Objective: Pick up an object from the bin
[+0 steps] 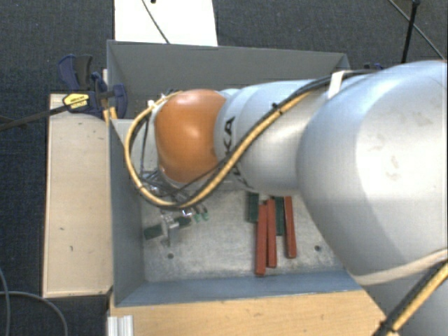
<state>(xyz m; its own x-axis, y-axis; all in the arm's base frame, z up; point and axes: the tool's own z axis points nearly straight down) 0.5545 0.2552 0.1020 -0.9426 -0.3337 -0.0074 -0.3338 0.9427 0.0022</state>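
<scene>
Down at left of bin (pixel 127 257) floor: tool (pixel 170 224) hangs under orange cover (pixel 185 135), just beside small dark green piece (pixel 152 233). Tool wide or narrow: cannot tell. Piece looks light, stiff; best pinched across narrow sides. Red-brown sticks (pixel 269 235) close together.

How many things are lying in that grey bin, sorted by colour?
Red-brown sticks: 3
Dark green blocks among the sticks: 2
Small green bits at the left: 2
Total in sight: 7. The arm may hide more.
</scene>
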